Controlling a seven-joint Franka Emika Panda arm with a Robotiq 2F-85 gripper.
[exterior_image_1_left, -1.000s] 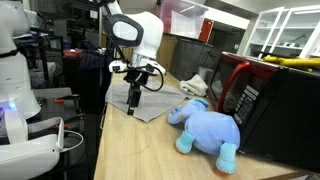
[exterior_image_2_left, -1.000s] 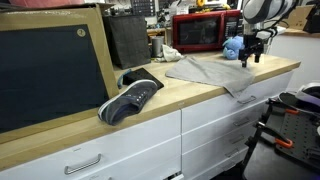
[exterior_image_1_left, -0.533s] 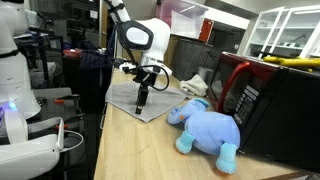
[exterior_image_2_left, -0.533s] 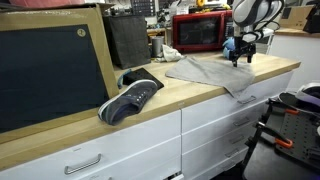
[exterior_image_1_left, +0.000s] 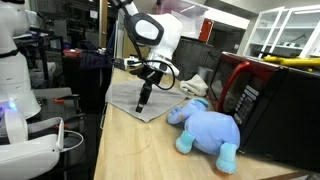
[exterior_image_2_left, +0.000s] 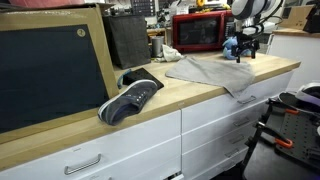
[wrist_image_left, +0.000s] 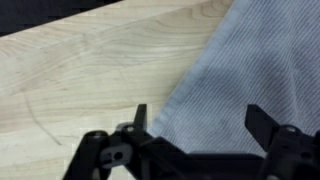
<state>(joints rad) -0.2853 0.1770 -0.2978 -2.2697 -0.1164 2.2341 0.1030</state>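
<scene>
Your gripper (wrist_image_left: 200, 125) stands wide open and has hold of nothing. In the wrist view its two dark fingers (wrist_image_left: 140, 116) are spread well apart, with mostly fabric and a strip of bare wood showing between them. The grey cloth (wrist_image_left: 250, 60) lies directly beneath the hand. Its slanting edge passes just under one finger, while the other finger hangs over the cloth itself. In an exterior view the gripper (exterior_image_1_left: 139, 108) points down at the cloth (exterior_image_1_left: 122, 100), close above it, but you cannot tell whether the tips touch.

By my reading, the work on the cloth has barely begun. It is spread flat, with no fold, no bunching and no lifted corner, so the grasp and everything after it is not yet done.

The cloth (exterior_image_2_left: 210, 72) looks like a thin, soft weave with a fine ribbed texture, limp and roughly rectangular. One corner droops over the front edge of the counter. The counter (wrist_image_left: 80, 70) around the hand is pale wood with visible grain, smooth and hard.

Beyond the gripper (exterior_image_2_left: 240, 55), near the cloth's far side, lies a blue plush toy (exterior_image_1_left: 208, 128), rounded and fuzzy. Behind it stands a glossy red microwave (exterior_image_1_left: 250, 90). Well away from the hand, past the cloth's other end, sits a dark sneaker (exterior_image_2_left: 130, 98) with a white sole.
</scene>
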